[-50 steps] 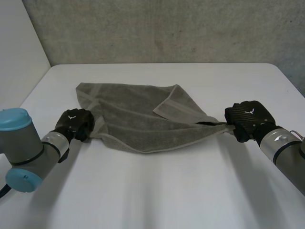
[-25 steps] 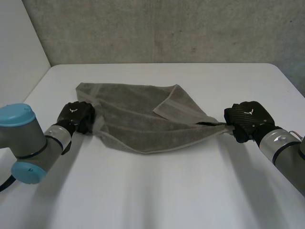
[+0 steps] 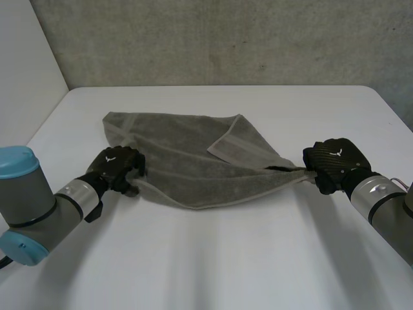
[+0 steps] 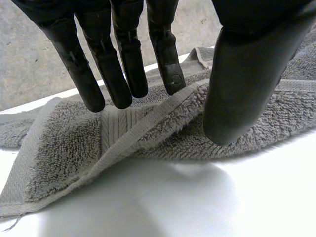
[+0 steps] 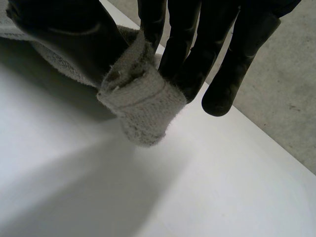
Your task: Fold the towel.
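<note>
1. Black left hand (image 3: 116, 166): its straight fingers (image 4: 121, 74) sit on the far side of a raised hem (image 4: 148, 121) and the thumb (image 4: 242, 89) on the near side. I read that as a hand still open around the near-left edge of the towel (image 3: 184, 155), not yet pinching it.
2. My right hand (image 3: 335, 161) has thumb and fingers closed on the towel's right corner (image 5: 143, 106), which pokes out past them as a bunched, rolled stub.
3. From the head view, the backs of both hands hide the cloth between their fingers.
4. Towel: grey-brown terry with a flat woven band beside the hem. It lies spread on the white table (image 3: 226, 258) and is drawn to a point toward the right hand. One corner flap is folded over onto its middle, and the far-left corner lies flat.
5. Its near edge runs in a shallow curve between the two hands.
</note>
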{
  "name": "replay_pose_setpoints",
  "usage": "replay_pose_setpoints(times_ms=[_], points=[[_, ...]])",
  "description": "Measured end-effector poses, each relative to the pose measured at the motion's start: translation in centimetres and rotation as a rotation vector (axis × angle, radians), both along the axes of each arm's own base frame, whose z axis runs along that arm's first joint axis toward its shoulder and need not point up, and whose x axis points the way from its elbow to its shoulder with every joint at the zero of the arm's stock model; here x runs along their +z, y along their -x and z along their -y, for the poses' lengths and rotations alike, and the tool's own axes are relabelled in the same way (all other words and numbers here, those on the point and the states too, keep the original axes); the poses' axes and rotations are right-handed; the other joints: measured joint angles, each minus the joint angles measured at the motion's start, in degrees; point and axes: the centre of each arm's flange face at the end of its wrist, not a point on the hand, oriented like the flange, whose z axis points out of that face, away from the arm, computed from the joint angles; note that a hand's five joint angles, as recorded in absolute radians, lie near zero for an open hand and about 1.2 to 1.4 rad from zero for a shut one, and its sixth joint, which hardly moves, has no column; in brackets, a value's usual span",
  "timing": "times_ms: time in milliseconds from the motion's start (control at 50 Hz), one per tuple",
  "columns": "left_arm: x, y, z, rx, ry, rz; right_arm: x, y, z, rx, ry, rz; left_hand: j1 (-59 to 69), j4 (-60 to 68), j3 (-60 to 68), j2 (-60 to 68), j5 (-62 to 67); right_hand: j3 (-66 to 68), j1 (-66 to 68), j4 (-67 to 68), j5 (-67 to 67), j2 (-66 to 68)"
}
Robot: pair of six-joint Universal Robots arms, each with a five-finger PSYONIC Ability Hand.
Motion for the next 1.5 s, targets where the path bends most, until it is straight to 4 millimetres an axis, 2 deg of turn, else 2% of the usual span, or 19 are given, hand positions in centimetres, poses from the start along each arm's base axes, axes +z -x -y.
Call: replay_pose_setpoints(times_ms=[220,260,360,460,520,580,680,720,740,840,920,980,1040,1100,1200,1300,1400,1440,1500], points=[[-1.3,0.3,1.4,0.004,0.005,0.004,-0.1,0.0,0.0,0.0,-0.002,-0.001,0.74,0.26,0.21,0.24,0.73,0.0,0.0,0.0,0.0,0.0],[-1.6,0.4,1.7,0.003,0.004,0.008,-0.1,0.0,0.0,0.0,-0.002,-0.001,6.29,5.66,5.22,5.73,6.67,0.0,0.0,0.0,0.0,0.0],[-2.2,0.6,2.3,-0.006,0.019,0.036,0.0,0.0,0.0,-0.001,-0.001,0.002,31.97,33.96,33.18,33.72,33.18,0.0,0.0,0.0,0.0,0.0],[-1.2,0.5,2.8,0.009,0.067,0.073,0.6,0.0,0.3,-0.005,0.013,0.01,32.24,35.92,34.39,35.07,33.65,0.0,0.0,0.0,0.0,0.0],[1.0,0.2,3.3,0.042,0.123,0.085,1.5,-0.2,0.6,-0.007,0.035,0.025,32.62,35.92,34.39,35.07,34.04,0.0,0.0,0.0,0.0,0.0],[4.3,-0.3,3.5,0.081,0.195,0.082,3.6,-0.9,0.8,0.003,0.069,0.062,32.74,35.93,34.4,35.07,34.2,0.0,0.0,0.0,0.0,0.0],[11.1,-0.6,3.1,0.118,0.357,0.048,9.7,-2.5,0.2,0.043,0.126,0.176,32.78,35.93,34.4,35.08,34.25,0.0,0.0,0.0,0.0,0.0],[14.5,-0.7,2.5,0.127,0.442,0.021,13.0,-3.1,-0.3,0.063,0.156,0.232,32.8,35.94,34.43,35.08,34.25,0.0,0.0,0.0,0.0,0.09],[15.4,-0.7,2.3,0.128,0.462,0.014,13.9,-3.2,-0.4,0.067,0.164,0.245,32.8,35.94,34.44,35.08,34.25,0.0,0.0,0.0,0.05,0.2],[22.2,-1.3,0.3,0.141,0.621,-0.071,21.0,-3.1,-1.7,0.088,0.256,0.322,32.82,35.94,34.46,35.12,34.25,0.0,0.0,0.0,0.27,0.24],[25.4,-2.0,-0.8,0.151,0.685,-0.13,24.9,-2.6,-2.6,0.09,0.314,0.34,32.93,35.96,34.48,35.12,34.25,0.0,0.01,0.0,0.27,0.24],[26.7,-2.6,-1.2,0.164,0.696,-0.149,26.8,-2.1,-2.9,0.082,0.344,0.336,32.95,35.96,34.53,35.12,34.25,0.0,0.05,0.0,0.27,0.24],[27.1,-3.2,-1.0,0.18,0.682,-0.151,27.5,-1.8,-2.6,0.07,0.348,0.314,32.98,35.96,34.53,35.12,34.25,0.0,0.08,0.0,0.27,0.24],[26.8,-3.7,-0.4,0.194,0.649,-0.144,27.1,-1.8,-1.5,0.057,0.335,0.268,33.0,35.97,34.53,35.12,34.25,0.0,0.13,0.0,0.27,0.24],[24.1,-3.8,2.5,0.208,0.544,-0.117,24.1,-2.6,1.5,0.047,0.291,0.132,33.01,35.97,34.54,35.15,34.25,0.0,0.17,0.0,0.27,0.24],[20.6,-3.3,5.8,0.202,0.441,-0.092,20.9,-4.7,3.7,0.048,0.271,0.025,33.01,35.99,34.57,35.23,34.25,0.0,0.18,0.0,0.27,0.24],[17.8,-2.2,8.7,0.181,0.389,-0.065,18.5,-8.1,5.5,0.034,0.337,-0.052,33.02,36.2,34.58,35.24,34.25,0.0,0.18,0.0,0.27,0.24],[17.6,-1.7,9.6,0.171,0.405,-0.056,18.4,-9.1,6.2,0.02,0.387,-0.049,33.03,36.2,34.58,35.24,34.25,0.0,0.18,0.0,0.27,0.24],[18.9,-0.8,10.9,0.158,0.482,-0.054,19.4,-10.2,7.3,-0.014,0.503,-0.008,33.05,36.21,34.59,35.24,34.25,0.0,0.19,0.0,0.27,0.24]])
